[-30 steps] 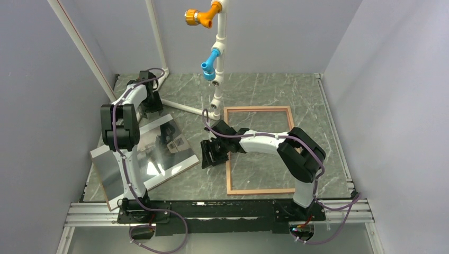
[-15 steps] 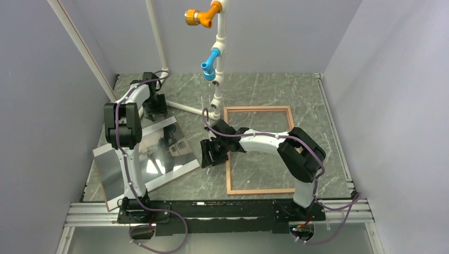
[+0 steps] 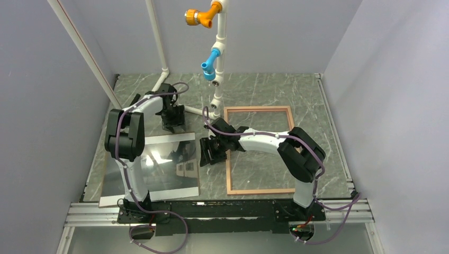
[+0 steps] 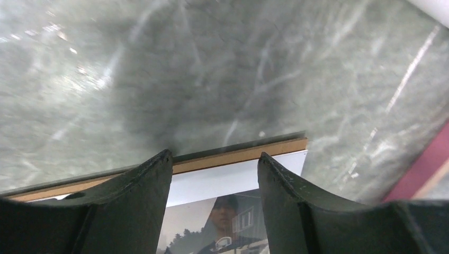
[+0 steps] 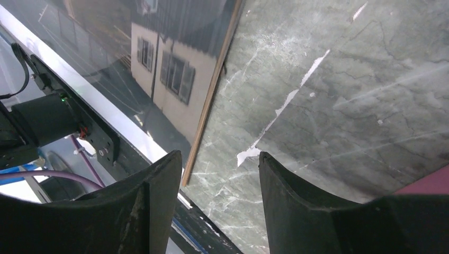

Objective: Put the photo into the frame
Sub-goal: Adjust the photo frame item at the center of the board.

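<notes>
The photo (image 3: 153, 169), a glossy print with a white margin, lies flat on the left of the marble table on a brown board. Its far edge shows in the left wrist view (image 4: 227, 182), its right edge in the right wrist view (image 5: 169, 79). The frame (image 3: 258, 109) lies flat to the right, tan side up, a pink strip of it showing (image 5: 431, 182). My left gripper (image 3: 173, 123) hangs open over the photo's far edge (image 4: 214, 154), gripping nothing. The right gripper (image 3: 208, 153) is open beside the photo's right edge, over bare marble (image 5: 219, 154).
A white pipe stand (image 3: 217, 79) with orange and blue fittings rises behind the frame, one leg (image 3: 188, 109) running along the table by the left gripper. Grey walls close in both sides. A black rail (image 3: 222, 209) lines the front edge.
The photo on its board has swung clockwise from a tilt to lie square with the front edge. The left gripper moved right and nearer with its far edge. The right gripper barely moved.
</notes>
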Robot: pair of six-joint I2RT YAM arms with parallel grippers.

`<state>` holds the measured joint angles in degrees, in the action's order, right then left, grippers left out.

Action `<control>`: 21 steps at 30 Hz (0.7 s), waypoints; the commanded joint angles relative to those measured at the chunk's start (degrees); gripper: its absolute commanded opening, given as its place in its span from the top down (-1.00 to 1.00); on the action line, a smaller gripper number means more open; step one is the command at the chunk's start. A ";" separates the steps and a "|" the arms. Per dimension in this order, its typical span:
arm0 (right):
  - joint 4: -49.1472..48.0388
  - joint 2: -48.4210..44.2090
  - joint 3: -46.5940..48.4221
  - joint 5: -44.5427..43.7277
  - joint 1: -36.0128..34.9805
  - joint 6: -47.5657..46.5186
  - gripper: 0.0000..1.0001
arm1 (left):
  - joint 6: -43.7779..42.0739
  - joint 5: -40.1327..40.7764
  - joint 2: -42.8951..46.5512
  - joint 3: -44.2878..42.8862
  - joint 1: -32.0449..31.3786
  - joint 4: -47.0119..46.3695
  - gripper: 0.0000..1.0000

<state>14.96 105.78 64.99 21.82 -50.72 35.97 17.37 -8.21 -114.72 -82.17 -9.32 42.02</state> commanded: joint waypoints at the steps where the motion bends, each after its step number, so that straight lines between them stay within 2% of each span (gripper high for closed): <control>1: -0.39 1.69 3.68 1.46 0.00 1.39 -0.14 | 3.58 -6.90 6.06 4.78 -0.35 -2.90 -0.33; 4: 0.65 3.72 5.99 1.69 -0.10 1.31 -0.12 | 4.55 -6.40 11.60 6.70 -0.35 -4.61 -0.43; 7: 0.97 5.51 8.13 2.02 -0.01 1.70 -0.11 | 4.95 -2.59 17.93 8.21 -0.35 -4.70 -0.61; 10: 0.75 6.80 8.99 1.98 0.16 2.89 -0.10 | 4.59 0.90 22.56 10.20 -0.35 -3.68 -0.69; 15: -3.03 7.56 6.58 3.43 1.73 7.05 -0.08 | 4.66 2.20 26.39 16.41 -1.06 -1.68 -0.59; 21: -15.34 7.66 0.07 9.79 5.44 14.02 -0.05 | 6.61 -3.24 29.06 28.01 -1.52 -6.33 -0.36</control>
<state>9.61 113.06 68.25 26.63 -47.66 43.79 22.22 -8.23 -86.80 -59.79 -10.33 37.50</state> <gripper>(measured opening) 0.531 0.713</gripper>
